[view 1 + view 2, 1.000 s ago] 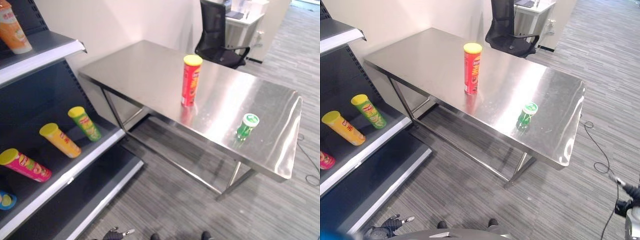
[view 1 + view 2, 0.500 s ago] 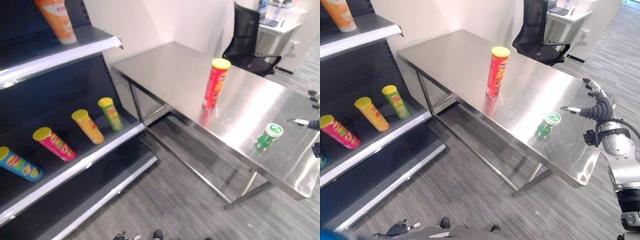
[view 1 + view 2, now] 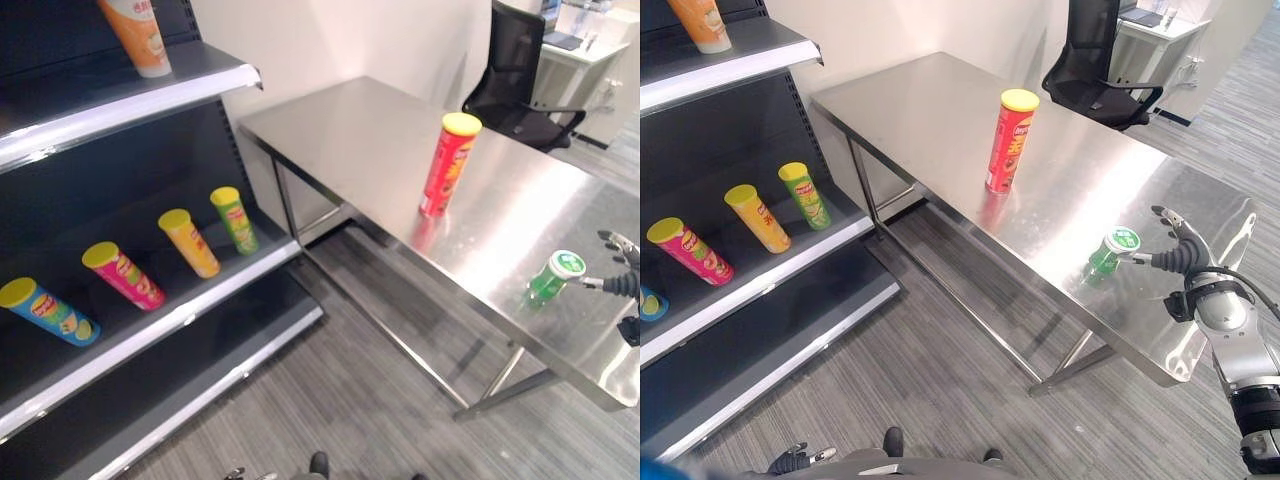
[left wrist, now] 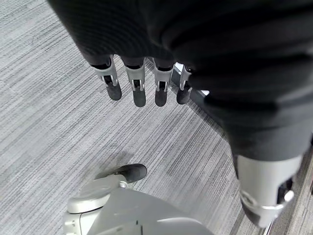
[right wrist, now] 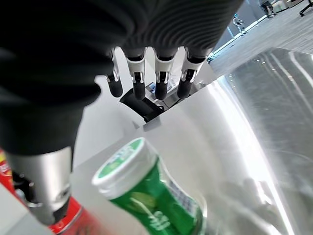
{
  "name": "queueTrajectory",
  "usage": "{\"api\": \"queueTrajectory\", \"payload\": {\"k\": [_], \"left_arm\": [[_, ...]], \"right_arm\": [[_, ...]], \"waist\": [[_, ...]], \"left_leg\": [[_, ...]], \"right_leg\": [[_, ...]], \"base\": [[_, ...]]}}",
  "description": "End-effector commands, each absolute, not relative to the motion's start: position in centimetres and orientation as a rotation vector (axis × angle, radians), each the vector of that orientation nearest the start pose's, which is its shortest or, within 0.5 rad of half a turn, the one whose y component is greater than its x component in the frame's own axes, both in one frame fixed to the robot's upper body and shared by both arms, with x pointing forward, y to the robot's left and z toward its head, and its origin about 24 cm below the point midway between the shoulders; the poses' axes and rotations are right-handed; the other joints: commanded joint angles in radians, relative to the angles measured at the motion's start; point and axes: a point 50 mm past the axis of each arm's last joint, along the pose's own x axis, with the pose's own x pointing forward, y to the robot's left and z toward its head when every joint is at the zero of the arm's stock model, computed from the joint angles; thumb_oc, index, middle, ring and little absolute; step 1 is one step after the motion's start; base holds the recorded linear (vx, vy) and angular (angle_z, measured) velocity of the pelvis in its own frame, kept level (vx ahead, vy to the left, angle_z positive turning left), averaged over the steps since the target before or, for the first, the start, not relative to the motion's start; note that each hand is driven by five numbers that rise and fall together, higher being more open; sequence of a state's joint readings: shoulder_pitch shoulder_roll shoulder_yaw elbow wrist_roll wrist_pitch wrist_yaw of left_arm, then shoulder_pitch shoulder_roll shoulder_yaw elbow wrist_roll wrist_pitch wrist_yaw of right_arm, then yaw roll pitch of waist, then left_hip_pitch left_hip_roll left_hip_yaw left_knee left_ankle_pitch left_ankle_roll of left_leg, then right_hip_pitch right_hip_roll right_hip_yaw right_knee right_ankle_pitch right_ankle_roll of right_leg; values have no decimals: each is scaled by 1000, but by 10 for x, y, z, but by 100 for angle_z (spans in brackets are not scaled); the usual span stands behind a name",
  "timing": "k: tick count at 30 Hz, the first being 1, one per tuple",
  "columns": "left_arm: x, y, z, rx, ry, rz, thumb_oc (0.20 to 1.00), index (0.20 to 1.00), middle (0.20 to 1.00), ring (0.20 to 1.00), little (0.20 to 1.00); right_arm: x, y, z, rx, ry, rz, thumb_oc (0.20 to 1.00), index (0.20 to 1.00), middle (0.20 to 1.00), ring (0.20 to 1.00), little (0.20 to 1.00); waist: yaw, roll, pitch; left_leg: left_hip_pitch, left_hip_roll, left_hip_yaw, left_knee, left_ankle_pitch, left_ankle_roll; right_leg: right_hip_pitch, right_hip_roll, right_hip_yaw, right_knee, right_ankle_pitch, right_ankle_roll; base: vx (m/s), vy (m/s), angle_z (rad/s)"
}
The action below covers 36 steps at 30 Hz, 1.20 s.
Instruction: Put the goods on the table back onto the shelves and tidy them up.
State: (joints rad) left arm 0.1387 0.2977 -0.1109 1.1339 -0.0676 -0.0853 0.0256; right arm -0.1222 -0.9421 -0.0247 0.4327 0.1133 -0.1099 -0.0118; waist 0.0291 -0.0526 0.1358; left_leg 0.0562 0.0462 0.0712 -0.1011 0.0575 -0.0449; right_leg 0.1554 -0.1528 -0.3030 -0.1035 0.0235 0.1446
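On table [image 3: 940, 110]: red can [image 3: 1010, 140] upright mid-top, green tub [image 3: 1112, 252] near front edge, right hand [image 3: 1183, 252] open just beside it, apparently not touching; left hand [image 4: 142, 83] relaxed above floor.

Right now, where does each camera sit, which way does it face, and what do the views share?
Left eye view: head, looking down at shelves and steel table; right hand at the edge.
Right eye view: beside it, same scene; right hand and forearm.
Left wrist view: looks along the left hand to carpet.
Right wrist view: looks along the open right hand at the green tub.
Shared: green tub, red can.
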Motion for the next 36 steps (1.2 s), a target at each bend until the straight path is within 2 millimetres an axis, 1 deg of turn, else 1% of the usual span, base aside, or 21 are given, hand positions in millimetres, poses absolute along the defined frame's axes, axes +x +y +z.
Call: {"api": "queueTrajectory", "payload": {"k": [1, 6, 11, 20, 21, 22, 23, 30, 36], "left_arm": [[83, 261, -151, 311, 1126, 130, 1000, 1000, 1000, 1000, 1000], [81, 261, -152, 313, 1136, 130, 1000, 1000, 1000, 1000, 1000], [79, 261, -153, 309, 1145, 147, 1000, 1000, 1000, 1000, 1000], [77, 260, -153, 316, 1150, 146, 1000, 1000, 1000, 1000, 1000], [77, 260, -153, 316, 1150, 146, 1000, 1000, 1000, 1000, 1000], [77, 260, -153, 316, 1150, 146, 1000, 1000, 1000, 1000, 1000], [78, 260, -153, 320, 1150, 143, 1000, 1000, 1000, 1000, 1000], [79, 261, -153, 312, 1143, 150, 1000, 1000, 1000, 1000, 1000], [79, 263, -152, 321, 1144, 158, 1000, 1000, 1000, 1000, 1000]], "right_arm": [[277, -360, 138, -892, 32, -224, 1000, 1000, 1000, 1000, 1000], [282, -357, 131, -900, 59, -226, 1000, 1000, 1000, 1000, 1000], [291, -348, 125, -889, 53, -229, 1000, 1000, 1000, 1000, 1000], [296, -343, 121, -891, 60, -226, 1000, 1000, 1000, 1000, 1000], [296, -343, 120, -894, 67, -222, 884, 884, 884, 884, 884], [296, -343, 120, -894, 67, -222, 598, 598, 598, 598, 598], [298, -343, 118, -900, 82, -211, 200, 200, 200, 200, 200], [297, -342, 121, -905, 75, -197, 200, 200, 200, 200, 200], [291, -345, 127, -917, 44, -214, 200, 200, 200, 200, 200]], "waist": [[30, 12, -4], [35, 13, -2], [46, 14, 0], [53, 17, -2], [54, 17, -1], [54, 17, -1], [55, 17, -1], [53, 17, -1], [44, 15, -2]], "left_leg": [[36, 49, 19, 14, -81, -57], [37, 49, 17, 14, -83, -56], [37, 47, 12, 14, -84, -55], [36, 46, 6, 14, -84, -54], [36, 45, 7, 14, -85, -54], [36, 45, 7, 14, -85, -54], [36, 45, 6, 14, -84, -54], [38, 46, 5, 14, -84, -56], [46, 52, 8, 14, -86, -59]], "right_leg": [[-2, -48, -75, 45, -22, 45], [0, -48, -77, 42, -22, 43], [3, -47, -79, 40, -24, 42], [6, -49, -85, 39, -25, 41], [7, -49, -85, 39, -25, 41], [7, -49, -85, 39, -25, 41], [8, -48, -85, 38, -25, 40], [10, -47, -86, 38, -26, 39], [15, -42, -88, 37, -32, 37]], "base": [[0, 0, 0], [0, 0, 0], [0, 0, 0], [0, 0, 0], [0, 0, 0], [0, 0, 0], [0, 0, 0], [0, 0, 0], [0, 0, 0]]}}
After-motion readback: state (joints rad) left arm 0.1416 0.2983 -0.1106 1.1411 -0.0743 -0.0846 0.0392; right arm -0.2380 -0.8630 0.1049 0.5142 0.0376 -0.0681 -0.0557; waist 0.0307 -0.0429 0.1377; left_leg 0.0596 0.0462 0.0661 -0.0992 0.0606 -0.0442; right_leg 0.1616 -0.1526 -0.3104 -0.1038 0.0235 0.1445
